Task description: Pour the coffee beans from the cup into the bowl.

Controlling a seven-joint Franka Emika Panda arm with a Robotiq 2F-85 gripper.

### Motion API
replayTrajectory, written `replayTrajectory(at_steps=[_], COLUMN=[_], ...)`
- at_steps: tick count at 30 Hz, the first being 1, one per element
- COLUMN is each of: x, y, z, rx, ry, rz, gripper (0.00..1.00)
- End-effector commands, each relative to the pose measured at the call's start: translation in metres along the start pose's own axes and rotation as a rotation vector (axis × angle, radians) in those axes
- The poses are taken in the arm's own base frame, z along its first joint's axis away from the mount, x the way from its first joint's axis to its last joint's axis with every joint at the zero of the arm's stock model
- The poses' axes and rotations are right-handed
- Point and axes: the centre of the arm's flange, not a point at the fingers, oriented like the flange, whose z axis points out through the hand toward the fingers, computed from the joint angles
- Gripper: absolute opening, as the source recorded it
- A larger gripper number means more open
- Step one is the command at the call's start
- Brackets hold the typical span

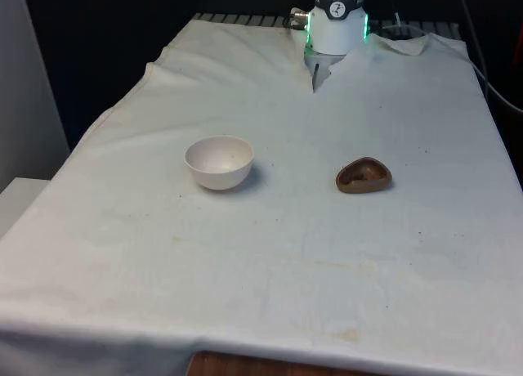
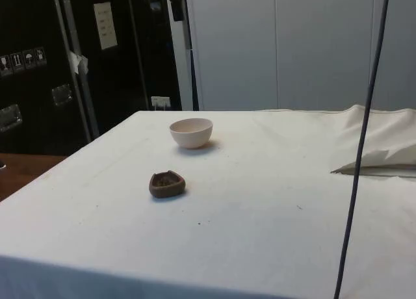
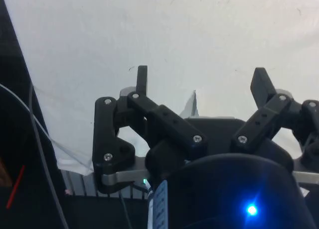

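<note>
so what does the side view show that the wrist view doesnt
Side view: a white bowl and, apart from it, a small brown cup with dark contents, both upright on the cloth, with dark cabinets behind. Wrist view: the gripper, fingers spread apart with nothing between them, above bare cloth. Both share the white cloth covering the table.
</note>
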Motion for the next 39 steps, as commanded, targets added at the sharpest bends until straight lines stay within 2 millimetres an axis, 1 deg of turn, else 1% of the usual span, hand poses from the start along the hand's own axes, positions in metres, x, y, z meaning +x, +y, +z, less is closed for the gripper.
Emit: replayTrajectory(at_steps=[1,6,10,11,17,18,19,20,26,27,33,39], x=[0.0,-0.001,-0.001,-0.001,0.0,0.001,0.001,0.001,0.002,0.002,0.002,0.003], y=[0.0,-0.005,-0.013,-0.012,-0.028,-0.034,-0.036,-0.032,-0.054,-0.051,-0.072,-0.081], z=[0.0,-0.004,-0.006,-0.005,-0.01,-0.011,-0.012,-0.01,-0.016,-0.015,-0.016,-0.016], rx=[0.0,-0.013,-0.019,-0.01,-0.034,-0.041,-0.044,-0.033,-0.066,-0.057,-0.081,-0.079], ry=[0.0,0.006,0.015,0.011,0.03,0.034,0.036,0.026,0.049,0.039,0.064,0.081], rz=[0.0,-0.002,-0.005,-0.01,-0.016,-0.021,-0.022,-0.025,-0.035,-0.037,-0.05,-0.059], gripper=[1.0,1.0,1.0,1.0,1.0,1.0,1.0,1.0,1.0,1.0,1.0,1.0])
